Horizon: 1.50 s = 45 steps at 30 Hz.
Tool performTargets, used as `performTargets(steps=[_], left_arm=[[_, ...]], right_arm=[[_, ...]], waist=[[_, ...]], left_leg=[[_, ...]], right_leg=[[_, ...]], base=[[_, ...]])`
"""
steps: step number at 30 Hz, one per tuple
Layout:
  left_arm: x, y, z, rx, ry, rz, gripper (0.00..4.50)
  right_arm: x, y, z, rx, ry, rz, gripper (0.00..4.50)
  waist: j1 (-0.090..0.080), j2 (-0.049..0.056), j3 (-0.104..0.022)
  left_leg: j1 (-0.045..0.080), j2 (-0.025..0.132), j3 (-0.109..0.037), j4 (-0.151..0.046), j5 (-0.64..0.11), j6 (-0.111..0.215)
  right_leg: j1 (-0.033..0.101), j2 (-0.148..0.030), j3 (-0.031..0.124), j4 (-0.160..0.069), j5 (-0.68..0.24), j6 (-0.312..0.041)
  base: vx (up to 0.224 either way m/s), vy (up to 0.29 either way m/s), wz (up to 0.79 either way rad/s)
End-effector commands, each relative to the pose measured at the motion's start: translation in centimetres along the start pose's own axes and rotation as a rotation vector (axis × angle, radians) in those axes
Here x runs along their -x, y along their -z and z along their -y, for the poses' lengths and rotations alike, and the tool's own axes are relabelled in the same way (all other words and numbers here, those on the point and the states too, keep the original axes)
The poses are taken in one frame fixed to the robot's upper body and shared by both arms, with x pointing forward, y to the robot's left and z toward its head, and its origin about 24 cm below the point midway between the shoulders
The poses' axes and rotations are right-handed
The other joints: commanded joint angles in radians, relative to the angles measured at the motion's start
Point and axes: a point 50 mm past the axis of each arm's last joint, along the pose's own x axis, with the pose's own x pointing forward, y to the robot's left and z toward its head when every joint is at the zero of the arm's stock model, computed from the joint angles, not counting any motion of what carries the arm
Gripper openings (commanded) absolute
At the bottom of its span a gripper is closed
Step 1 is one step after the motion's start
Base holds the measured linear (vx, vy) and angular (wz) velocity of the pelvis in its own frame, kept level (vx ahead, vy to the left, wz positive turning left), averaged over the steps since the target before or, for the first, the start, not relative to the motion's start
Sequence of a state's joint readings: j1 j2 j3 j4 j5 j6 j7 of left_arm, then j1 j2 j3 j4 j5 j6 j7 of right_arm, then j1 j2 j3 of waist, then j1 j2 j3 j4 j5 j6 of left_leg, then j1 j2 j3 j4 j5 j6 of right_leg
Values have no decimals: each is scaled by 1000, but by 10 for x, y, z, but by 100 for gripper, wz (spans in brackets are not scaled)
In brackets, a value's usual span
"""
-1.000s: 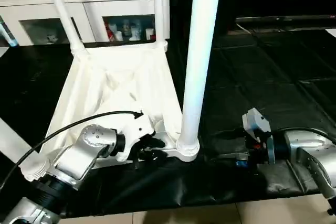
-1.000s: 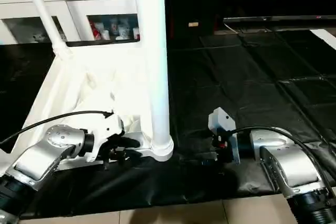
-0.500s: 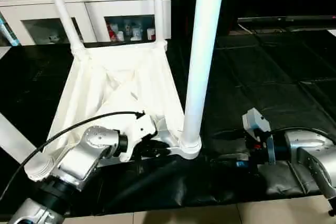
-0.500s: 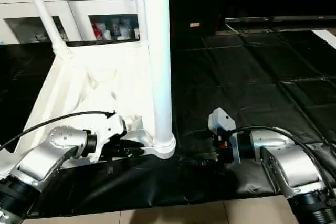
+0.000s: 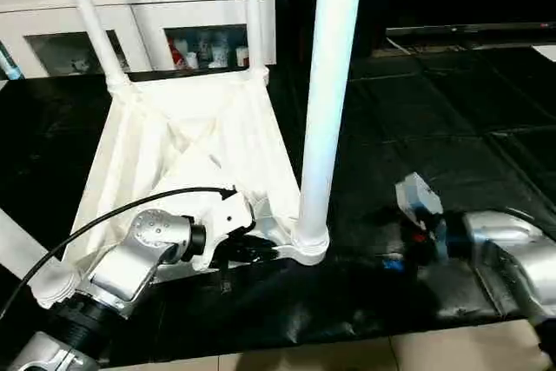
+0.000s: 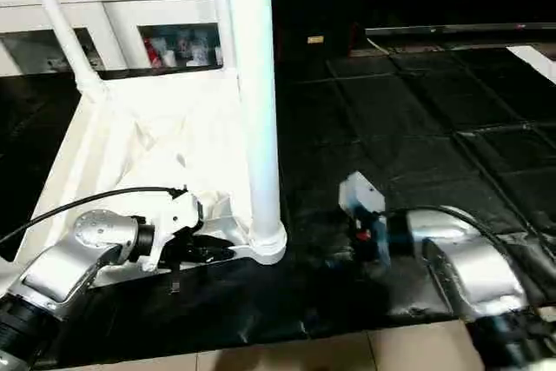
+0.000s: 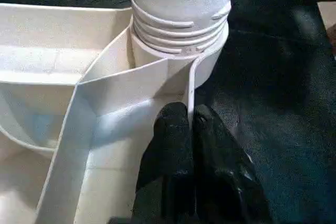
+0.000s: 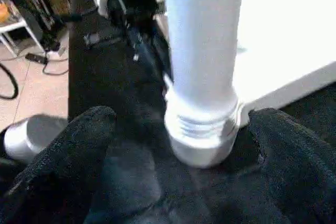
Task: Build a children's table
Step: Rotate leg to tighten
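White plastic children's table (image 5: pixel 187 141) lies upside down on black floor mat (image 5: pixel 452 119), tapered white tube legs (image 5: pixel 328 84) upright in corner sockets. Left gripper (image 7: pixel 190 124) pinched closed on table's rim wall beside near socket. Right gripper (image 8: pixel 178 145) spread wide, apart from near leg.

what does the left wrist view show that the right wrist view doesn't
Left wrist view: the left gripper is shut on the thin rim of the tabletop, right beside the corner socket, with the ribbed underside in sight. Right wrist view: the right gripper is open, its fingers apart on either side of the leg, not touching it, with tiled floor beyond. Both: the near leg seated in its socket, on the black mat.
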<state>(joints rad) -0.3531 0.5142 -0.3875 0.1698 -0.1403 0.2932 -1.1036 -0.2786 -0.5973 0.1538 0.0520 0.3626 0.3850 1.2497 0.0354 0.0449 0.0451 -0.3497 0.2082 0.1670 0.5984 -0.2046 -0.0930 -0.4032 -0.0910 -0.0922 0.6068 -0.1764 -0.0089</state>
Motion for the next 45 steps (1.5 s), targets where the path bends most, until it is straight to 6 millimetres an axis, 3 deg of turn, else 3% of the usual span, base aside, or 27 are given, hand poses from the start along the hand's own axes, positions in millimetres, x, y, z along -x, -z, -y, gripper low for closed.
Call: performTargets(steps=[1,3,4,10,19,28,32,39,44,45], left_arm=[[-3,16,8,17,96,-89,1],[-3,15,8,-8,129,-104,1],[-3,15,7,-18,138,-110,1],[-6,7,5,-148,267,-168,0],[-13,0,-1,-224,320,-195,0],[-14,-2,-4,-249,337,-196,0],[-14,-1,-5,-248,338,-197,0],[-15,1,-14,-140,217,-161,0],[-21,-14,-28,-3,61,-20,0],[-22,-19,-33,32,7,16,0]], right_arm=[[-5,-5,2,33,-24,8,450],[-9,-5,3,34,-53,7,450],[-10,-5,3,32,-67,6,450],[-23,-5,10,51,-151,-4,432],[-36,-5,13,50,-225,-14,345],[-44,-2,16,43,-263,-25,266],[-47,-1,16,30,-276,-19,238],[-47,3,10,-19,-300,11,207],[-50,7,6,-66,-201,61,202],[-55,10,7,-54,-113,68,202]], waist=[[8,-15,-58],[8,-20,-59],[10,-16,-60],[23,-19,-60],[54,-21,-65],[54,-22,-63],[55,-22,-65],[58,-22,-62],[69,-22,-62],[63,-24,-58]], left_leg=[[-10,12,0,-69,-189,71],[-10,13,1,-68,-175,75],[-9,13,1,-67,-173,75],[-3,15,3,-69,-190,63],[-2,19,6,-69,-168,51],[-1,18,4,-70,-191,42],[-3,20,3,-71,-178,44],[0,20,6,-72,-196,43],[10,19,8,-71,-209,37],[-2,16,4,-76,-222,29]], right_leg=[[54,-43,42,-84,-350,-173],[54,-43,45,-81,-311,-184],[55,-43,44,-78,-304,-190],[52,-46,45,-82,-328,-189],[56,-48,48,-70,-258,-208],[54,-49,47,-76,-313,-192],[56,-49,47,-71,-282,-199],[54,-49,48,-76,-314,-195],[48,-50,50,-83,-350,-186],[54,-49,45,-86,-390,-163]], base=[[0,0,0],[0,0,0],[0,0,0],[0,0,0],[0,0,0],[0,0,0],[0,0,0],[0,0,0],[0,0,0],[0,0,0]])
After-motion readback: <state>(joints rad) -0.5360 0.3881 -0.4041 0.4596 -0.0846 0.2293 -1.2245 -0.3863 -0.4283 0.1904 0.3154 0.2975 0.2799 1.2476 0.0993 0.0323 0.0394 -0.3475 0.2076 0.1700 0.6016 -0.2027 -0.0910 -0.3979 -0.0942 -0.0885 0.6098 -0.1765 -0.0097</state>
